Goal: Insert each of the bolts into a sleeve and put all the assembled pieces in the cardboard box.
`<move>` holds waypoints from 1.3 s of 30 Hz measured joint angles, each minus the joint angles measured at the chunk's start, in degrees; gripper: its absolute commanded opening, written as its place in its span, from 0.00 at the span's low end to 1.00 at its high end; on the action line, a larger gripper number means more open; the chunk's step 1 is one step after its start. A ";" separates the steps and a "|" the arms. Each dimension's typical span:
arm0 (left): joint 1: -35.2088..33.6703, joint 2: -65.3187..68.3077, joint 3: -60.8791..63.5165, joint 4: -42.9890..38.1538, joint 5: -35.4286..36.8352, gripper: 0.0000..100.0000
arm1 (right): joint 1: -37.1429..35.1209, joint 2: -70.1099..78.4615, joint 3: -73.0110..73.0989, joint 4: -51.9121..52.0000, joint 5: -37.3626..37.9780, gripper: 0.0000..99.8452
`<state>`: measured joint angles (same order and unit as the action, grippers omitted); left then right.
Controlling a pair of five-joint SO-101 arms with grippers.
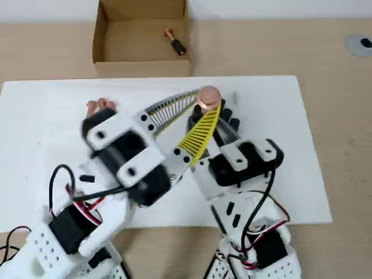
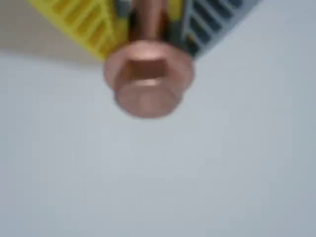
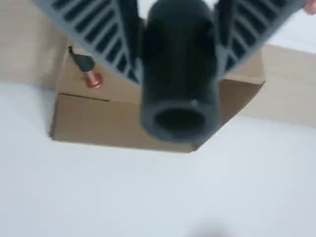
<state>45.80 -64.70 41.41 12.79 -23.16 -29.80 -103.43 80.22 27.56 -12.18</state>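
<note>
The two arms are meeting over the far middle of the white mat (image 1: 279, 174), just on the near side of the cardboard box (image 1: 142, 68). The left gripper (image 1: 206, 103) is coming in from the near left, and its yellow and grey fingers are clamping down on a copper bolt (image 1: 208, 97). In the left wrist view the bolt's flanged head is sticking out past the fingertips and facing the camera, with its shank pinched between them. The right gripper (image 3: 180, 49) is sitting just to the right of the bolt, and its grey fingers are squeezing a black sleeve (image 3: 180, 84) from both sides. The sleeve's open end is pointing back at the wrist camera, and the box is showing behind it. From the high view the left arm's yellow finger is lying across the front of the right gripper, so the two are crowding very close together, and I cannot tell whether bolt and sleeve are touching. One assembled piece (image 1: 174, 42), a copper head on a black sleeve, is lying tilted on the floor of the box toward its right side. More copper bolts (image 1: 100, 106) are resting on the far left part of the mat, half hidden behind the left arm. The mat is lying on a pale wooden table (image 1: 343, 116)
</note>
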 measured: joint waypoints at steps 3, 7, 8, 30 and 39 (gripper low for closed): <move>0.00 0.00 3.08 -4.84 -1.85 0.01 | -0.26 0.00 0.00 0.00 0.00 0.01; 0.00 0.00 4.75 -7.03 -2.81 0.01 | -0.26 0.00 0.00 0.00 0.00 0.01; 0.00 0.00 4.75 -7.12 -3.08 0.01 | -0.26 0.00 0.00 0.00 0.00 0.01; -0.79 0.00 0.18 10.90 -3.16 0.01 | -0.26 -0.09 0.97 0.00 0.09 0.01; -4.13 0.00 0.18 11.16 -2.90 0.01 | -0.26 -0.09 0.97 0.00 0.09 0.01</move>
<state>41.67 -64.70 41.58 23.96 -26.07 -30.07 -103.52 81.19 27.56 -12.09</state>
